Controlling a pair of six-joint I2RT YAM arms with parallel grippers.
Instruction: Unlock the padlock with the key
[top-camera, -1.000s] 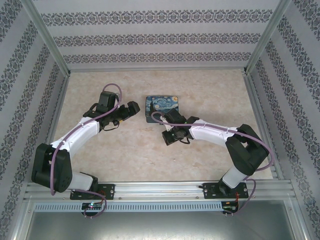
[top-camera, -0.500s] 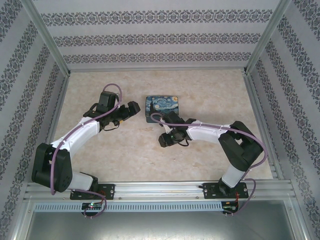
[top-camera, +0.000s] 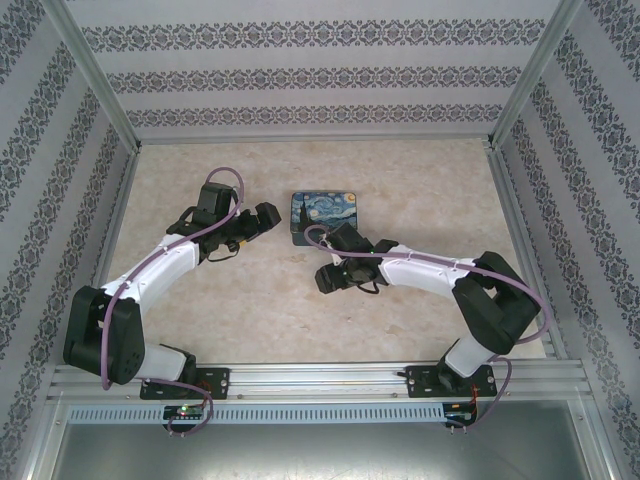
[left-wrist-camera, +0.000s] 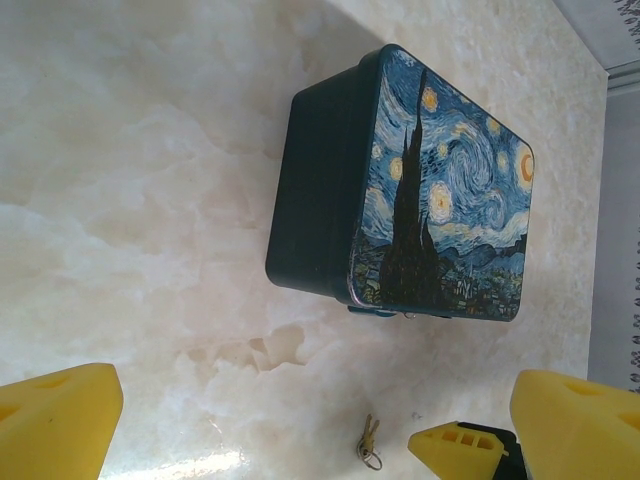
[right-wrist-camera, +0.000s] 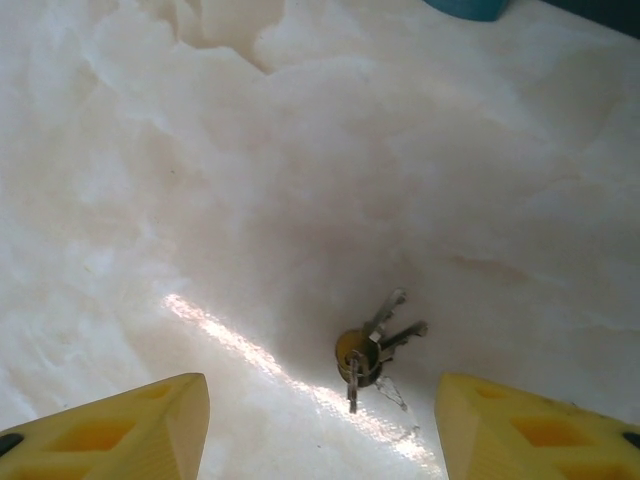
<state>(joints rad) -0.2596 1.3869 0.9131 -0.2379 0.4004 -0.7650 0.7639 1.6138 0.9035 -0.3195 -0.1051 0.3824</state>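
Key (right-wrist-camera: 372, 345) lay flat, lower centre, between your right gripper's (right-wrist-camera: 325, 425) open, empty fingers; closing could skid it away. Left gripper (left-wrist-camera: 320, 430) gaped wide, empty.

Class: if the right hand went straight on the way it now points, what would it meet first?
Probably the keys, lying on the table just ahead of the open right hand, between its fingers; depth is unclear, so bare table could come first.
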